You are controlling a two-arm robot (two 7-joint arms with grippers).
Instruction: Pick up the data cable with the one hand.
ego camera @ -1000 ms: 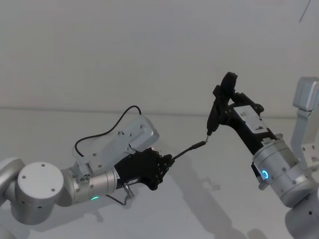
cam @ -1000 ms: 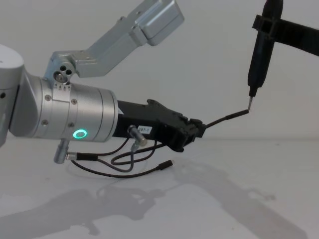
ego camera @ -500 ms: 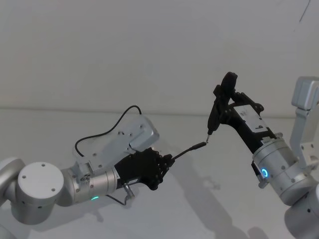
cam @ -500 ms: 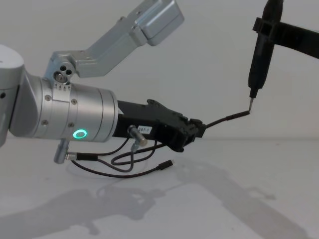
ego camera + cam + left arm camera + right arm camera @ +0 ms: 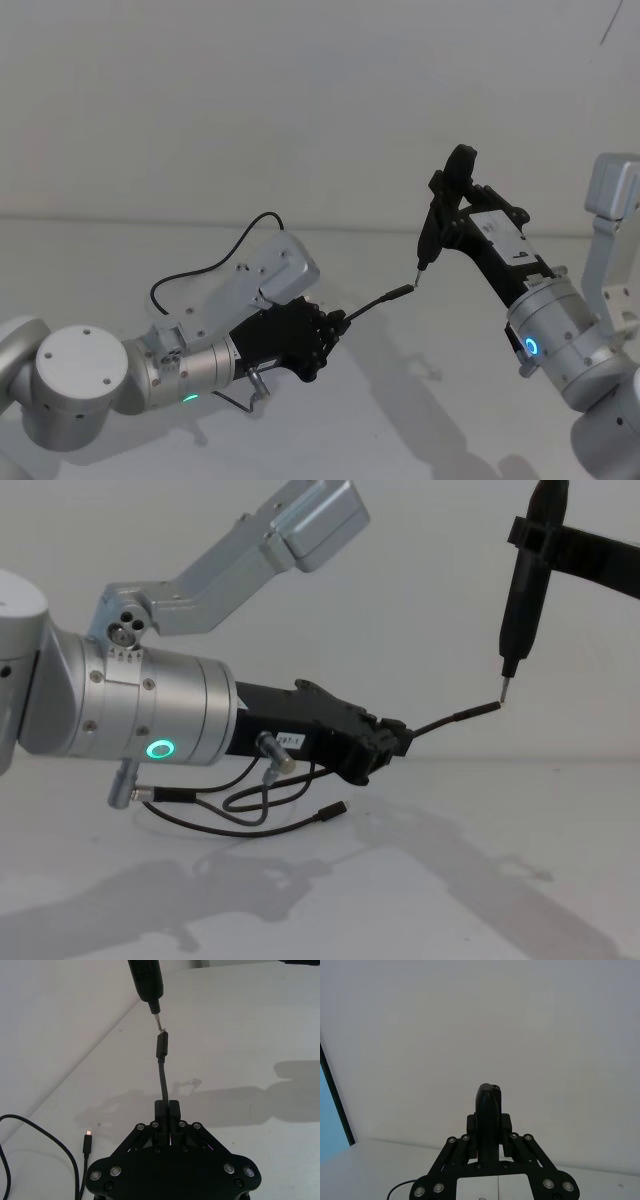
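Chest view shows the black two-jaw left end effector (image 5: 392, 742) clamped on the thin black data cable (image 5: 455, 718), angling its cylindrical plug toward two o'clock, seemingly to meet the black pen-shaped tool (image 5: 523, 600) gripped by the right end effector (image 5: 448, 225).

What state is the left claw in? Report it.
Shut on the data cable: the left claw has its fingers pressed together around the cord, holding its plug end up off the table.

A white table (image 5: 420, 400) lies under a plain white wall (image 5: 250, 100). A black pen-shaped tool (image 5: 522, 590) with a thin metal tip hangs point down, high over the table. Grey shadows (image 5: 260, 890) fall on the table
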